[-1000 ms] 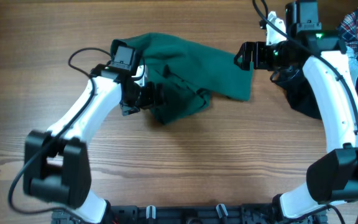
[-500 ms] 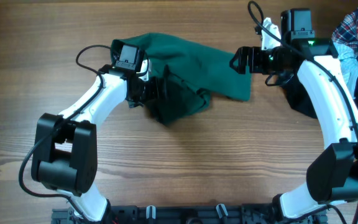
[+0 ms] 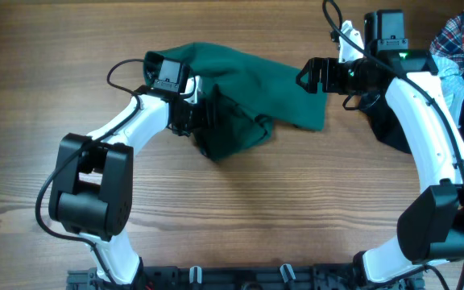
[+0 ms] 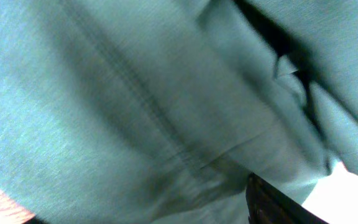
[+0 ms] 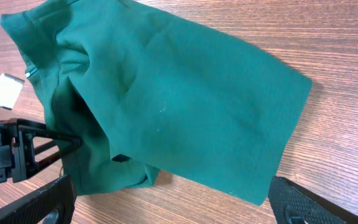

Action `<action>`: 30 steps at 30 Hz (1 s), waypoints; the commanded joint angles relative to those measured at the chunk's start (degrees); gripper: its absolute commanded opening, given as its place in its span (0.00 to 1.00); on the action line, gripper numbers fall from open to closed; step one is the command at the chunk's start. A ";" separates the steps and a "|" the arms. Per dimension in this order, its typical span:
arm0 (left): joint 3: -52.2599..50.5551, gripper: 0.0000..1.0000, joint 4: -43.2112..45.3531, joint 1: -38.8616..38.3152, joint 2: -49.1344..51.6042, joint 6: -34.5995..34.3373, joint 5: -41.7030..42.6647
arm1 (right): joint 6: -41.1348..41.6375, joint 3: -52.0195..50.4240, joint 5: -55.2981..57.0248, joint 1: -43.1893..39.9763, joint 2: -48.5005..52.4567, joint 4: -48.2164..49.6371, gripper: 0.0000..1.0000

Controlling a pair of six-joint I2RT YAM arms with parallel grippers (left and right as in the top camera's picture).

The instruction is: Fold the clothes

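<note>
The left tool (image 3: 206, 121) is pressing into the bunched left end of the green garment (image 3: 252, 89). Its wrist view is filling with cloth, so I cannot tell whether its fingers are apart or clamped on a fold. The right tool (image 3: 308, 76) is hovering with its fingers wide apart and nothing between them, just beside the garment's right end. The garment is lying crumpled near the middle of the desk's (image 3: 240, 209) far edge, its left part doubled over itself.

The main risk is sitting at the left tool. Buried in layered cloth, it is likely catching several thicknesses rather than one hem, and a pull from there would be dragging the whole heap instead of opening it flat. A shallow pinch could also be slipping off the soft fabric. On the right, the arm is reaching over the black garment (image 3: 389, 121) and beside the plaid shirt (image 3: 461, 36) at the desk's right edge. A low sweep there could be snagging that pile and pulling it into the working area.
</note>
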 commanded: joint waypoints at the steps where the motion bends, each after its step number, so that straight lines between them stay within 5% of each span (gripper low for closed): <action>1: -0.44 0.64 1.16 -0.28 0.57 0.72 4.57 | 0.59 -0.15 -1.05 -0.02 0.59 0.35 1.00; 9: -0.44 0.57 -0.44 -0.26 0.55 0.74 8.63 | -0.52 -0.15 -1.07 -0.02 0.59 1.11 1.00; 11: -0.44 0.42 -0.46 -0.26 0.55 0.76 10.21 | -0.72 -0.15 -1.07 -0.02 0.59 1.20 1.00; 14: -0.44 0.04 -1.40 -0.26 0.55 0.76 10.93 | -0.85 -0.15 -1.07 -0.02 0.59 1.20 1.00; 21: -0.33 0.04 -7.54 4.11 -2.93 2.93 10.91 | -0.87 -0.15 -0.81 -0.02 0.59 0.70 1.00; 30: -0.31 0.04 -10.58 12.11 -22.71 3.96 9.55 | -0.68 -1.84 -3.32 0.28 0.63 -0.98 0.99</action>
